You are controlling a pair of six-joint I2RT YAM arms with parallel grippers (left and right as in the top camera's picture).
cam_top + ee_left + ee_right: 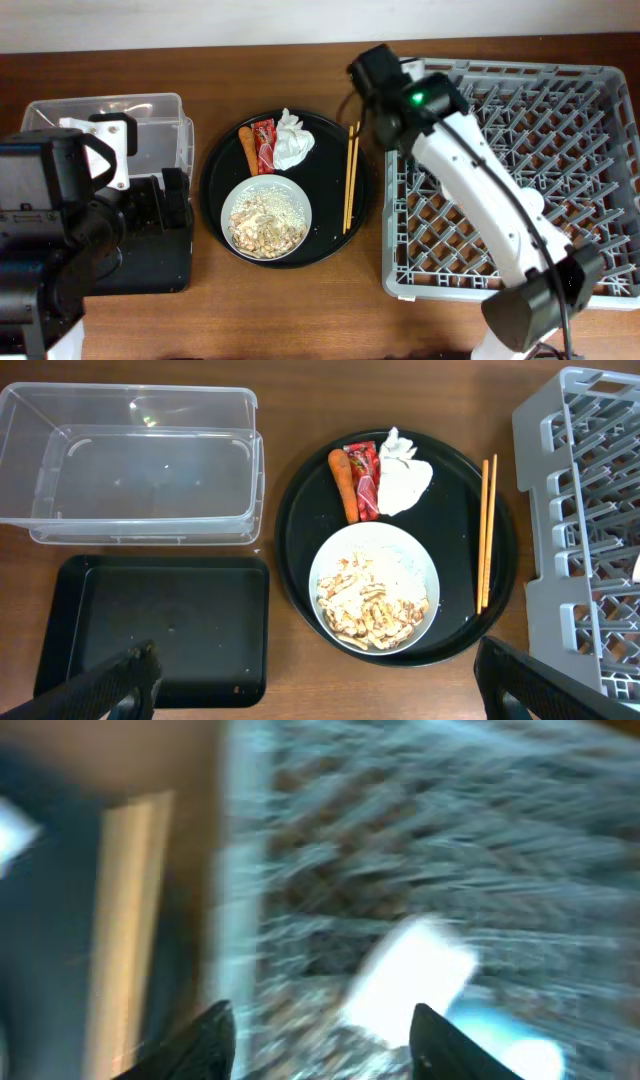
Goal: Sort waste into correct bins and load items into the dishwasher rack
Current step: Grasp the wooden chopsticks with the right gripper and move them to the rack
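Note:
The round black tray point(330, 235) holds a white bowl point(266, 216) of pale rice-like scraps, an orange carrot-like stick point(247, 147), a red wrapper point(264, 144), a crumpled white tissue point(293, 139) and wooden chopsticks point(351, 175). The clear tub point(130, 470) and the flat black tray point(160, 625) lie to the left and look empty. My left gripper point(320, 695) is wide open and empty, high above the table. My right gripper point(325, 1045) is open over the grey rack's point(560, 150) left edge. Its view is blurred, with a white shape point(410, 975) and a light-blue patch point(500, 1040) among the pegs.
The rack fills the table's right side, its left edge close beside the round tray. My left arm point(50, 240) covers much of the flat black tray in the overhead view. Bare wood shows along the front edge.

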